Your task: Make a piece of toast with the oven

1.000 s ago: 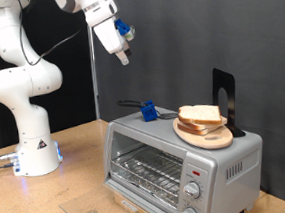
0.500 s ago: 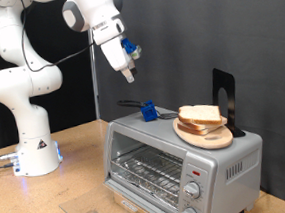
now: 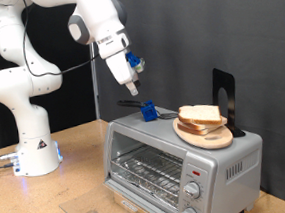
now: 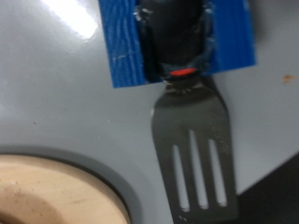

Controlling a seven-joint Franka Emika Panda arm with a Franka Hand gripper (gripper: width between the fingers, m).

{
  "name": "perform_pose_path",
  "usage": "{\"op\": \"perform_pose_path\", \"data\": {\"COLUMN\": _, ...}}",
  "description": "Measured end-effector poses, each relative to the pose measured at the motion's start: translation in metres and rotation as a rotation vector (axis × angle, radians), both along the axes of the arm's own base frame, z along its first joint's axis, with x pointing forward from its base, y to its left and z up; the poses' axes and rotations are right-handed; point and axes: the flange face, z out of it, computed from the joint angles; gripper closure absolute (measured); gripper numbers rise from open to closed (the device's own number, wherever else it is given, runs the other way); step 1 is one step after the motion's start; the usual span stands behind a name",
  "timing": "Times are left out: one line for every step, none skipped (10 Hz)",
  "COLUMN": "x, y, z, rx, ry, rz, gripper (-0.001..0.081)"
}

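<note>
The pieces of toast (image 3: pixel 200 114) lie on a round wooden plate (image 3: pixel 207 137) on top of the silver oven (image 3: pixel 151 151). The oven's glass door is open, with the wire rack visible inside. My gripper (image 3: pixel 131 88) hangs just above a black spatula (image 3: pixel 130 103) that sits in a blue holder (image 3: pixel 147 111) at the back of the oven top. In the wrist view the blue holder (image 4: pixel 121 47) and the slotted spatula blade (image 4: pixel 192 154) lie right below, with the plate's rim (image 4: pixel 47 191) beside them. My fingers do not show in the wrist view.
A black upright stand (image 3: pixel 225 97) rises behind the plate. The oven's two knobs (image 3: pixel 193 190) and red light (image 3: pixel 195 170) are at its front right. The robot base (image 3: pixel 34 146) stands on the wooden table at the exterior view's left.
My gripper has come down and slightly to the exterior view's right, from high above the oven to just over the spatula and blue holder. Toast, plate and oven have not moved.
</note>
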Motion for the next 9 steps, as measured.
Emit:
{"op": "perform_pose_path", "data": {"x": 0.003, "y": 0.0, "z": -0.008, "rx": -0.006, "ry": -0.001, "rz": 0.006, "gripper": -0.0002}}
{"op": "perform_pose_path", "data": {"x": 0.007, "y": 0.0, "z": -0.015, "rx": -0.013, "ry": -0.005, "rz": 0.019, "gripper": -0.0002}}
{"op": "perform_pose_path", "data": {"x": 0.011, "y": 0.0, "z": -0.021, "rx": -0.019, "ry": -0.013, "rz": 0.031, "gripper": -0.0002}}
{"op": "perform_pose_path", "data": {"x": 0.014, "y": 0.0, "z": -0.026, "rx": -0.024, "ry": -0.021, "rz": 0.047, "gripper": -0.0002}}
{"op": "perform_pose_path", "data": {"x": 0.017, "y": 0.003, "z": -0.031, "rx": -0.024, "ry": -0.028, "rz": 0.063, "gripper": -0.0002}}
{"op": "perform_pose_path", "data": {"x": 0.018, "y": 0.005, "z": -0.035, "rx": -0.021, "ry": -0.03, "rz": 0.077, "gripper": -0.0002}}
{"op": "perform_pose_path", "data": {"x": 0.019, "y": 0.009, "z": -0.038, "rx": -0.017, "ry": -0.028, "rz": 0.089, "gripper": -0.0002}}
{"op": "perform_pose_path", "data": {"x": 0.019, "y": 0.012, "z": -0.039, "rx": -0.009, "ry": -0.026, "rz": 0.094, "gripper": -0.0002}}
{"op": "perform_pose_path", "data": {"x": 0.018, "y": 0.016, "z": -0.039, "rx": 0.002, "ry": -0.024, "rz": 0.096, "gripper": -0.0002}}
